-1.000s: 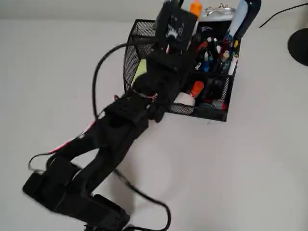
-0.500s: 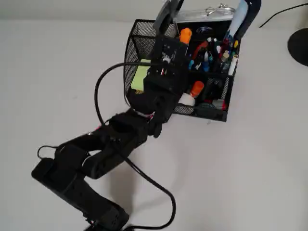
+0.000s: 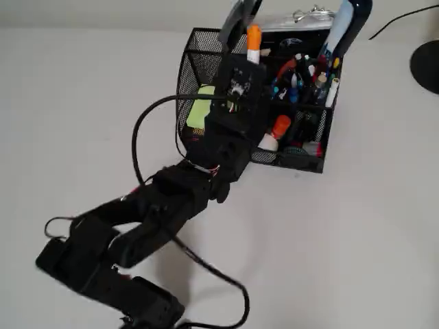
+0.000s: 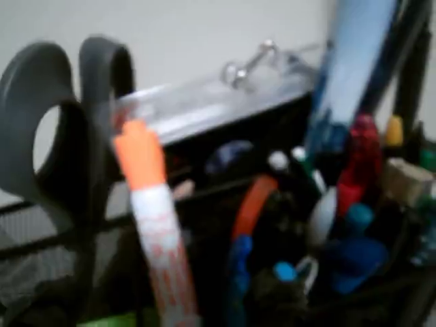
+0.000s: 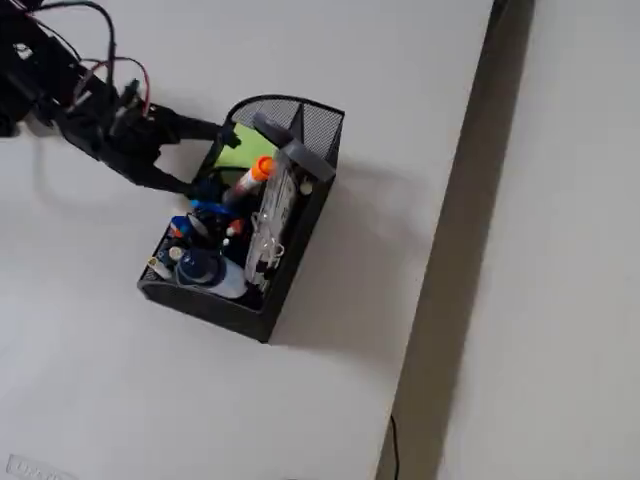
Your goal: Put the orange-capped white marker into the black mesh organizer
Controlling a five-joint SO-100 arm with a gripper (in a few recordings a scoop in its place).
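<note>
A: Slim white marker with red print and bright orange cap (image 4: 151, 225) standing cap-up inside the black wire-mesh desk organizer (image 3: 199, 48), near its back edge, beside grey scissor handles (image 4: 65, 129). Cap (image 3: 253, 35) poking above the rim in the overhead view; same in the fixed view (image 5: 256, 172).

B: Black two-finger gripper (image 3: 241, 83)?

A: Low over the organizer's middle, fingers spread open in the fixed view. Not clamped on the barrel; let go. Barrel's lower end running off the bottom of the wrist view, so seating depth unknown.

B: Risks from here?

A: If let go too high: possible tip toward the crowded compartment of blue, red and green pens (image 3: 302, 72) at the right side. Withdrawal path tight too: mesh wall on the left, lime-green note pad (image 3: 199, 106) under the wrist, black cable (image 3: 147, 116) looping off the left edge. Snagging cable or finger on the rim could shove the whole organizer across the white table (image 3: 357, 240).

B: Judgement?

A: Placement probably near done; marker released.
</note>
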